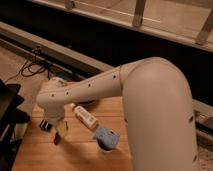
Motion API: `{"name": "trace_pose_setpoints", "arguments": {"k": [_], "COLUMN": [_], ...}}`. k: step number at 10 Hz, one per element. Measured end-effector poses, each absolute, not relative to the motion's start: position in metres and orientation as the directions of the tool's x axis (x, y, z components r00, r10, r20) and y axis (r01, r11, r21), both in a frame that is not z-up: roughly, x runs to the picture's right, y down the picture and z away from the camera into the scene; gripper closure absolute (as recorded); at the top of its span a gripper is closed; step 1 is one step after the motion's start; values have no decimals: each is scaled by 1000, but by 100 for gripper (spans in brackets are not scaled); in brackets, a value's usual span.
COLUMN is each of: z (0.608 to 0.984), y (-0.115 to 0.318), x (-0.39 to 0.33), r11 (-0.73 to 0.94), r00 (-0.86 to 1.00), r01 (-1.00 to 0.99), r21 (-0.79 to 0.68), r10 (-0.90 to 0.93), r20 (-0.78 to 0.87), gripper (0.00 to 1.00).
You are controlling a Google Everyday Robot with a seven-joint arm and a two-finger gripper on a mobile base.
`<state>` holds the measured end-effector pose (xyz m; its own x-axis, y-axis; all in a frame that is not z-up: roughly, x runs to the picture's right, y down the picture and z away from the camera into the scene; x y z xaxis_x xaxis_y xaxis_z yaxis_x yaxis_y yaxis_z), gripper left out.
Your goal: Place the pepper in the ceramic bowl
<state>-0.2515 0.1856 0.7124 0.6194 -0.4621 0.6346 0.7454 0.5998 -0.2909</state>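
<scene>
The pepper (56, 138), small and reddish-brown, is at the left of the wooden table (75, 155), right under my gripper (60, 129). The gripper points down at the end of the big white arm (95, 87) and is over the pepper's upper end. I cannot tell whether it has hold of the pepper. The dark ceramic bowl (88, 102) is at the back of the table. It is mostly hidden behind the arm, and only a dark sliver of it shows.
A black ridged block (46, 124) sits just left of the gripper. A white bottle (86, 117) lies to its right. A cup with light blue contents (106, 138) stands in front of the bottle. A dark object (9, 112) stands past the table's left edge.
</scene>
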Motion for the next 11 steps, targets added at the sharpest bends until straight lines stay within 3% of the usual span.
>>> {"name": "trace_pose_setpoints", "arguments": {"k": [11], "z": [790], "y": [253], "x": [-237], "r11": [517], "r00": [655], "r01": [738], "r21": [-433], "r10": [-398], "r20": [642], "gripper": [22]}}
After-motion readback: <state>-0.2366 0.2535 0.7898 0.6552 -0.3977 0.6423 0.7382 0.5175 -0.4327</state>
